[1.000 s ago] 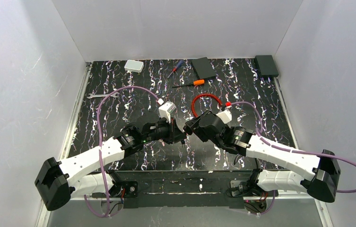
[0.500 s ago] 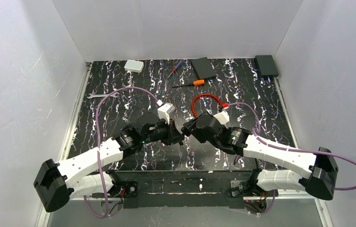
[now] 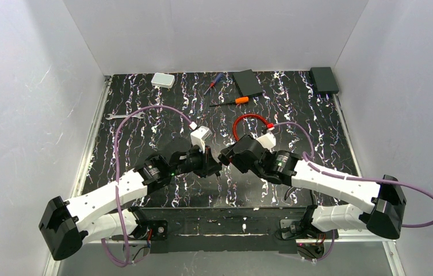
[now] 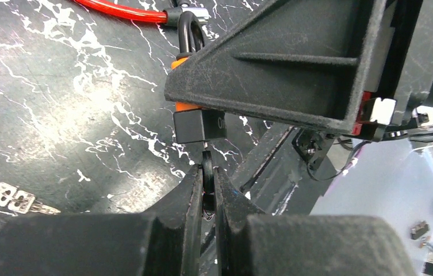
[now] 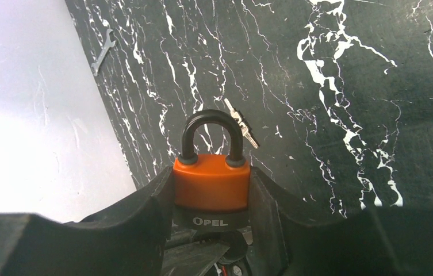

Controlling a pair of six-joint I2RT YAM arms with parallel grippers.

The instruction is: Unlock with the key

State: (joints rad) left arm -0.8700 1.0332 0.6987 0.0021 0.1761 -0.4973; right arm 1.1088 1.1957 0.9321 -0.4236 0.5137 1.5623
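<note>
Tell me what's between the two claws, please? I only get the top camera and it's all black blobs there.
Observer: The right gripper holds an orange padlock by its sides.
Operator: Where's the key?
Observer: The left gripper pinches the key, its tip at the padlock's underside.
Operator: Is the lock open?
Observer: No, the loop has both ends down in the body.

Padlock (image 5: 211,187) in right tool (image 5: 209,192); key (image 4: 207,168) in left tool (image 4: 207,179), just under padlock; wrench (image 3: 125,115) far left.
</note>
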